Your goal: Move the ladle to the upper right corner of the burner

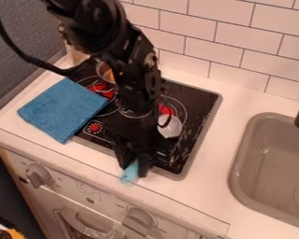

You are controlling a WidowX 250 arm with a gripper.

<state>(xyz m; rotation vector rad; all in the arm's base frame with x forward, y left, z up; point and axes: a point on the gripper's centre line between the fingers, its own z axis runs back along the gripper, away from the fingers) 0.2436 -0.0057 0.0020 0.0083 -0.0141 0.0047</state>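
No readable text or numbers

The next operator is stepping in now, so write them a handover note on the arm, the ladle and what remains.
Gripper: the gripper is down at the stove's front edge, at the light blue handle, apparently the ladle's; whether it grips firmly can't be told.
Ladle: handle end juts over the front edge; the pale round piece on the stove's right side may be its bowl.
Done: gripper at the handle.
Left: bring the ladle to the upper right corner of the stove, then release.
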